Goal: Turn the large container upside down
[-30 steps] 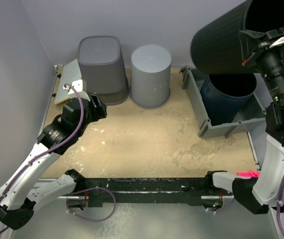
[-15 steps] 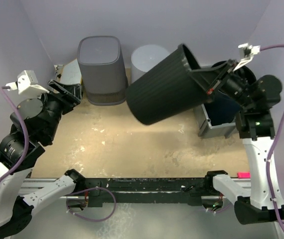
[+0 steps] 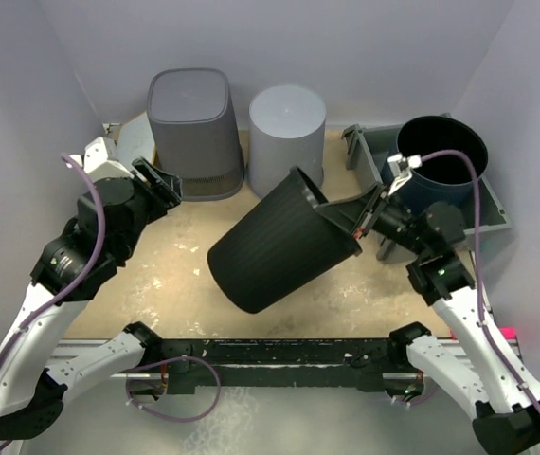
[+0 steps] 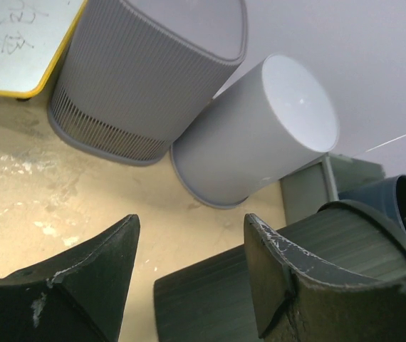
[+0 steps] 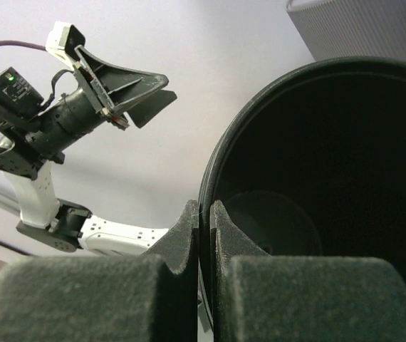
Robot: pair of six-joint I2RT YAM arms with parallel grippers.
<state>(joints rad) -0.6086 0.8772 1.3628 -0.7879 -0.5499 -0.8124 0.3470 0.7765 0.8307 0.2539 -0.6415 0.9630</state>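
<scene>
The large black ribbed container (image 3: 275,254) hangs tilted on its side over the middle of the table. Its closed base points down-left and its mouth points up-right. My right gripper (image 3: 346,218) is shut on the container's rim, one finger inside and one outside. The right wrist view shows that grip (image 5: 204,214) and the container's dark inside (image 5: 345,164). My left gripper (image 3: 161,182) is open and empty, to the left of the container. In the left wrist view its jaws (image 4: 189,246) stand wide apart, with the container's side (image 4: 210,306) beyond them.
An upturned dark grey ribbed bin (image 3: 192,128) and an upturned light grey round bin (image 3: 287,142) stand at the back. A grey crate (image 3: 365,166) at the right holds a dark blue bucket (image 3: 441,156). A yellow-edged white board (image 3: 133,142) lies at the back left.
My right arm has swung the black container down from high at the right to low over the table's middle. My left arm has shifted and now points toward the grey bins at the back.
</scene>
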